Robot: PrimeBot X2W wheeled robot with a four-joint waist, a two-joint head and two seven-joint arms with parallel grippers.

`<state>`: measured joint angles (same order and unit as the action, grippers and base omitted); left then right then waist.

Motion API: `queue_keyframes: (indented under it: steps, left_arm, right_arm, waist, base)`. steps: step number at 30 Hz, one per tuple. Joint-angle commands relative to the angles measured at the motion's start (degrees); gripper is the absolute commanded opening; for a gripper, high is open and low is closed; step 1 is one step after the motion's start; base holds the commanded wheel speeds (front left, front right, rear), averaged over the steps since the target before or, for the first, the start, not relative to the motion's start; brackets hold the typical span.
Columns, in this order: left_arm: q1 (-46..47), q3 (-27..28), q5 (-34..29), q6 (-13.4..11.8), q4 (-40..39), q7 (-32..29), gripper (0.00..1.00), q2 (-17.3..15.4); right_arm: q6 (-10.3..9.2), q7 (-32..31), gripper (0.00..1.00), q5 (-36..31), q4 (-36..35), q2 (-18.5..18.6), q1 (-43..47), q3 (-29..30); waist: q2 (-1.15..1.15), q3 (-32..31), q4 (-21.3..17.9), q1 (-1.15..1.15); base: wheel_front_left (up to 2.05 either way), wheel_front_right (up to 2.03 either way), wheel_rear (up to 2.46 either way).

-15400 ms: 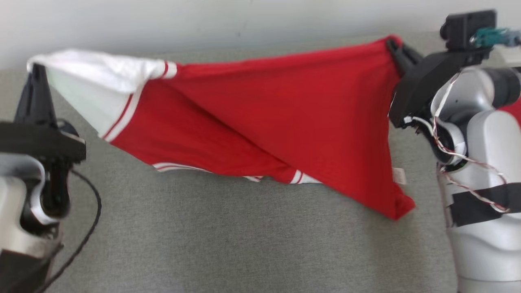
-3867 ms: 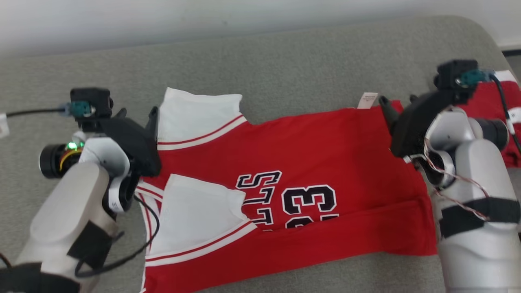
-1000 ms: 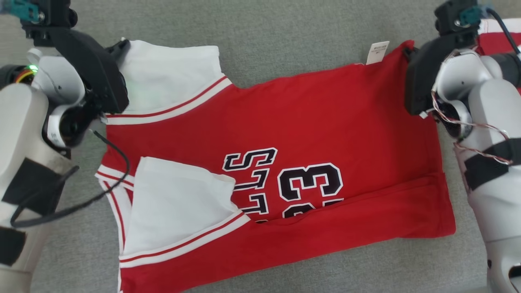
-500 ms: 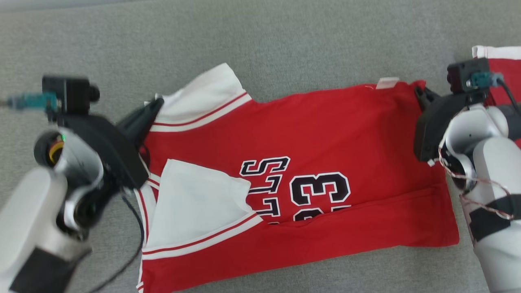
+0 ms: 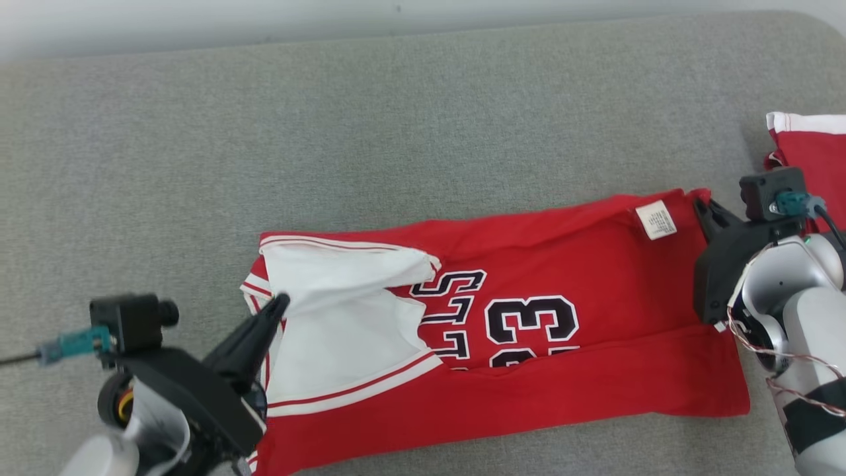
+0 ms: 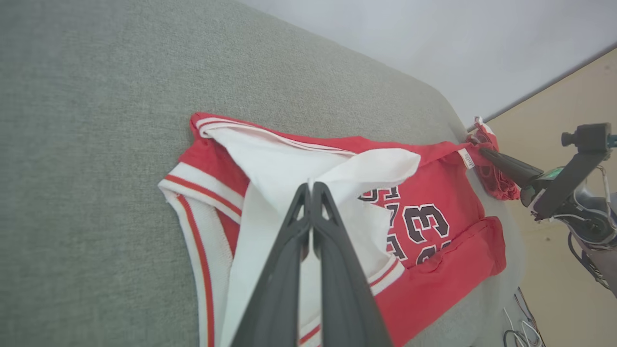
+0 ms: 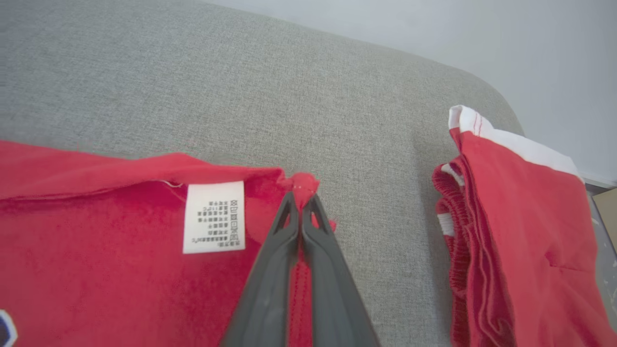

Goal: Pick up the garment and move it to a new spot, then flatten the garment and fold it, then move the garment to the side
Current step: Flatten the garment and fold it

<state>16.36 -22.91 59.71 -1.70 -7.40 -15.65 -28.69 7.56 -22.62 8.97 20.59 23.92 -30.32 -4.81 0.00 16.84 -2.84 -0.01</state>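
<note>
Here grey cushion (image 5: 396,132) meets pale wall (image 5: 198,20); left hand (image 5: 281,303) and right hand (image 5: 699,203) each pinch garment (image 5: 595,277).

Red jersey (image 5: 595,264) with white sleeves has its near long edge folded inward, the far one still being folded over.

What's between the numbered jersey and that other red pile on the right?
Only bare grey cushion separates jersey and pile, clearest in the right wrist view.
</note>
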Motion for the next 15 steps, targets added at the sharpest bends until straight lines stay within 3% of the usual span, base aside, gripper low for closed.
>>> queue_keyframes:
  steps: [1, 6, 15]
  left_arm:
    - [-2.0, 0.2, 0.4, -0.5, -0.8, 0.6, 0.0, 0.2]
    - [-5.4, 0.3, 1.2, -1.3, -1.8, 1.5, 0.0, 0.3]
    - [-10.1, -0.5, 2.4, -2.1, -2.2, 2.8, 0.0, 1.8]
  right_arm:
    - [-0.15, 0.3, 0.0, 0.3, 0.1, 0.5, 1.8, 0.3]
    - [-0.15, -1.0, 0.0, 0.9, -0.6, 1.6, 4.5, -0.4]
    - [-0.15, -2.4, 0.0, 3.8, -6.2, 6.9, 10.0, -3.6]
  waist:
    - [0.0, -0.7, 0.5, 0.01]
    - [0.0, -1.6, 0.9, 0.01]
    - [0.0, -4.1, 1.5, 0.01]
  base:
    - [0.0, 0.0, 0.0]
    - [0.0, 0.0, 0.0]
    - [0.0, 0.0, 0.0]
